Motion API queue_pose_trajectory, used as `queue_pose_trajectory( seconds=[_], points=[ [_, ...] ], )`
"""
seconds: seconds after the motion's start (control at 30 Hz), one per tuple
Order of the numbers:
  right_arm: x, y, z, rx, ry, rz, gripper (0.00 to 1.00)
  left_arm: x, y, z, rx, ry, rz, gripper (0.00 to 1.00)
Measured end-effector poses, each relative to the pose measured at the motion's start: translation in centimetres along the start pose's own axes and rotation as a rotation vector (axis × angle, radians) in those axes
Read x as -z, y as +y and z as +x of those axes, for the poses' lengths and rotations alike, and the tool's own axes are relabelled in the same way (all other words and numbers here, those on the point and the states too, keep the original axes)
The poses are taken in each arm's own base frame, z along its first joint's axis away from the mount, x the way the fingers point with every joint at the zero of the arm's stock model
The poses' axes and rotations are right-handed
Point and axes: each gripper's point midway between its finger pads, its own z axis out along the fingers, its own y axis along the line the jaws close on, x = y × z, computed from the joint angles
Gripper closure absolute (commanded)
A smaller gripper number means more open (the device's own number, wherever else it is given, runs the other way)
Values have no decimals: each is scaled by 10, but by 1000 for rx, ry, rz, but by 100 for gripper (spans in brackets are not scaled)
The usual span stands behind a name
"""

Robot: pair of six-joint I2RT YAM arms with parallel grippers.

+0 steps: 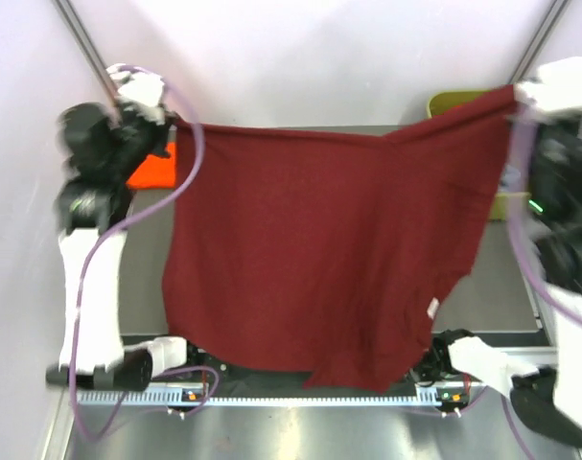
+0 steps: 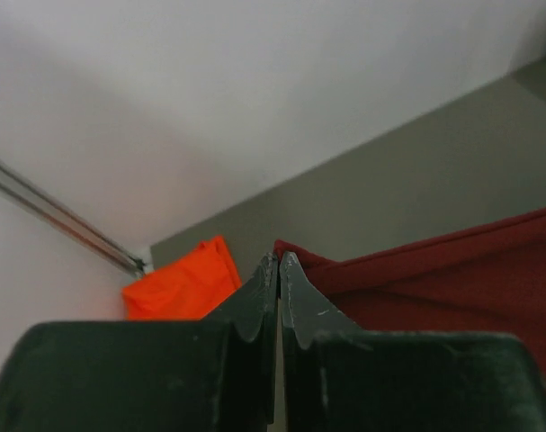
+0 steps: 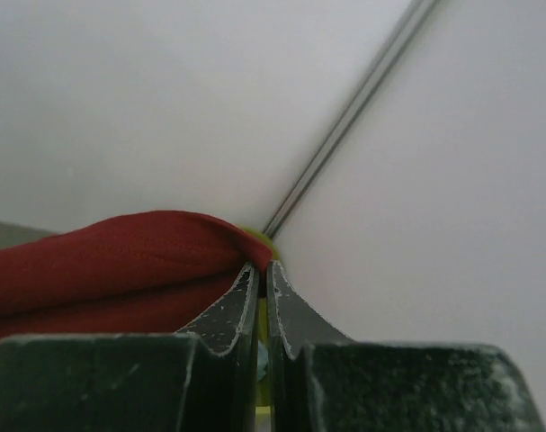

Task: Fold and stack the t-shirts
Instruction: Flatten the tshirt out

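A dark maroon t-shirt (image 1: 319, 259) hangs spread wide in the air between my two arms, its lower edge drooping toward the arm bases. My left gripper (image 1: 171, 123) is shut on its upper left corner, and the pinched maroon cloth (image 2: 416, 279) runs off to the right of the closed fingertips (image 2: 279, 261). High at the right, my right gripper (image 1: 517, 93) is shut on the other upper corner, where the maroon cloth (image 3: 120, 261) bunches left of the tips (image 3: 262, 267). An orange t-shirt (image 1: 151, 168) lies on the table behind the left arm, its cloth (image 2: 178, 288) also showing in the left wrist view.
An olive-green tub (image 1: 453, 102) stands at the back right, mostly hidden by the held shirt. The grey table (image 1: 142, 259) shows at both sides of the shirt. White walls close in the back and sides, with metal poles (image 1: 80, 34) in the corners.
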Motion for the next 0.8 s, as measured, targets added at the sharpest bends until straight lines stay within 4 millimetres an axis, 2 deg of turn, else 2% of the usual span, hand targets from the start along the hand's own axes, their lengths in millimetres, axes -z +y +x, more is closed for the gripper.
queue_pose_trajectory(
  seconds=[0.03, 0.1, 0.2, 0.27, 0.37, 0.43, 0.5, 0.57, 0.6, 0.73, 0.8],
  points=[
    [-20, 19, 15, 24, 39, -24, 100, -19, -1, 25, 7, 53, 17, 100],
    [-55, 56, 47, 63, 111, -75, 100, -57, -7, 92, 25, 186, 65, 100],
    [-102, 123, 112, 129, 245, -191, 100, -92, -25, 186, 68, 383, 156, 100],
    [-123, 167, 160, 172, 342, -275, 100, -108, -36, 235, 87, 477, 208, 100],
    [-143, 223, 226, 225, 469, -388, 100, -132, -44, 285, 101, 553, 256, 100],
    [-155, 253, 262, 251, 526, -448, 100, -151, -47, 315, 115, 596, 277, 100],
    [-171, 276, 287, 268, 563, -489, 100, -181, -43, 337, 120, 613, 278, 100],
    [-193, 295, 310, 276, 591, -509, 100, -212, -33, 348, 112, 608, 261, 100],
    [-212, 303, 318, 274, 592, -504, 100, -235, -25, 357, 103, 600, 239, 100],
    [-288, 321, 343, 249, 545, -429, 100, -295, 5, 368, 55, 542, 145, 100],
    [-307, 327, 359, 259, 530, -403, 100, -312, 16, 372, 34, 520, 100, 100]
  ],
)
